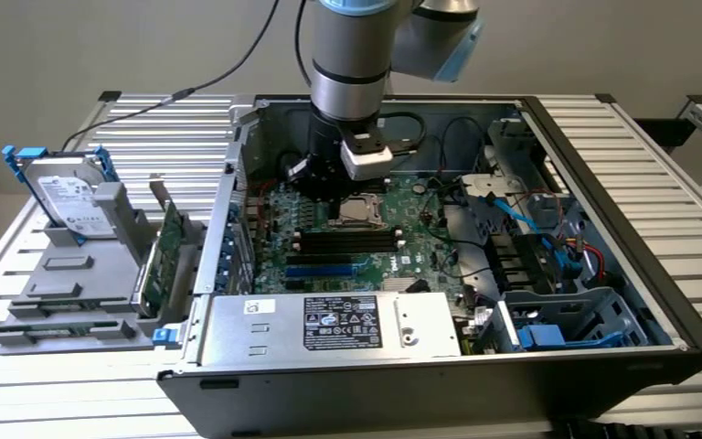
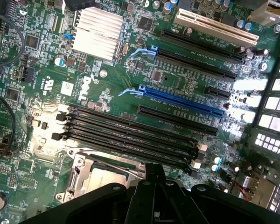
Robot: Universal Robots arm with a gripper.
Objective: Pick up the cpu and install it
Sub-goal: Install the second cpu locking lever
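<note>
The cpu (image 1: pixel 357 212) is a small silver square lying flat in the metal-framed socket on the green motherboard (image 1: pixel 419 240) inside the open computer case (image 1: pixel 643 274). In the wrist view the cpu (image 2: pixel 99 179) shows as a dull silver patch within the socket frame, partly hidden by the gripper's black body. My gripper (image 1: pixel 318 181) hangs just above the board, beside the socket toward the exterior view's left and back. The gripper (image 2: pixel 154 186) is shut, and I see nothing between its fingers.
A hard drive in a blue frame (image 1: pixel 69 197) and a green circuit card (image 1: pixel 162 256) stand in a grey holder left of the case. Black memory slots (image 2: pixel 130 135), a blue slot (image 2: pixel 177 100), a heatsink (image 2: pixel 98 30), a power supply (image 1: pixel 326 325) and cables (image 1: pixel 534 215) surround the socket.
</note>
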